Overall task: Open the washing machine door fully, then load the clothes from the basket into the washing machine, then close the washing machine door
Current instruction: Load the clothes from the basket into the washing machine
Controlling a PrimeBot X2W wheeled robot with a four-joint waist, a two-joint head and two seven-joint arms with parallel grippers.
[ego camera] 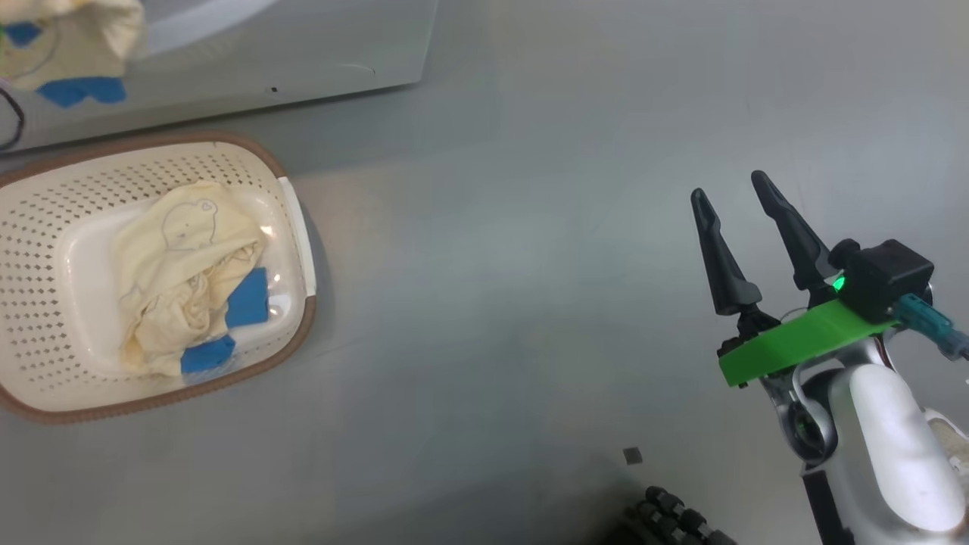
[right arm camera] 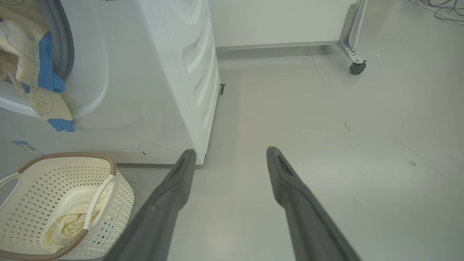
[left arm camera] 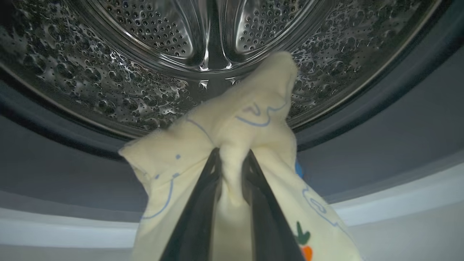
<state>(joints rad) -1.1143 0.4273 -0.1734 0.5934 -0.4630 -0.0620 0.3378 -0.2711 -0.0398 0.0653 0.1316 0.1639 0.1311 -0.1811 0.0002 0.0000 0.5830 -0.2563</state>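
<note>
Currently I list: left gripper (left arm camera: 232, 155) clenched on clothes (left arm camera: 250, 108) at the washing machine (left arm camera: 145, 32) mouth; right gripper (ego camera: 730, 185) released, right of basket (ego camera: 45, 250).

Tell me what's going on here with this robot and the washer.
The robot is loading laundry. Its left gripper is shut on a cream printed garment, holding it at the mouth of the washing machine's steel drum. More cream and blue clothes lie in the perforated basket on the floor before the machine. The right gripper hangs open and empty above the floor.
</note>
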